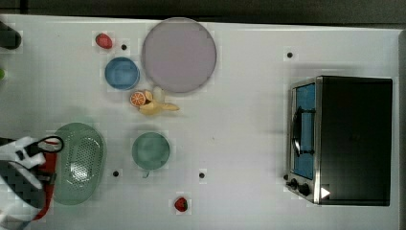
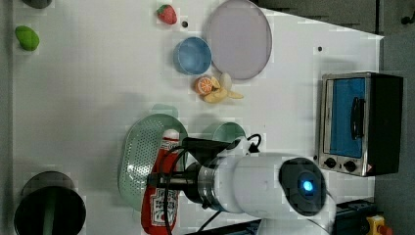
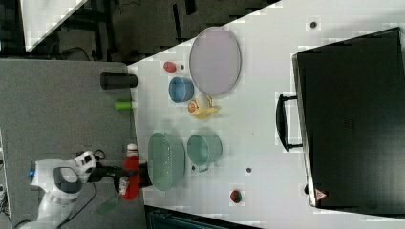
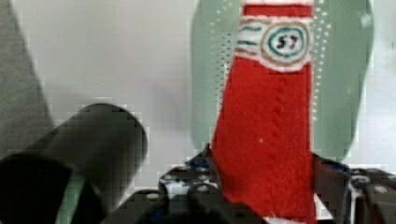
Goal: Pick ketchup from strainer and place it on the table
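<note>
I am pinching the gripper [image 4: 261, 205] on the ketchup [image 4: 266, 140], a soft, light, felt-like bottle gripped mid-body, lifted beside the strainer [image 3: 165, 161] at the right view's left, over the table [image 3: 258, 133] edge.

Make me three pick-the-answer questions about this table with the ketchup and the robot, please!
1. What sits just beside the blue bowl?
A. purple plate
B. toaster oven
C. strainer

2. How many strawberries lie on the table?
A. one
B. two
C. four

3. What is the gripper doing?
A. hanging open
B. squeezing the green cup
C. holding the ketchup

Answers: 1 A, the purple plate is next to the bowl. 2 B, one strawberry and another strawberry. 3 C, the wrist view shows the ketchup between the jaws.
</note>
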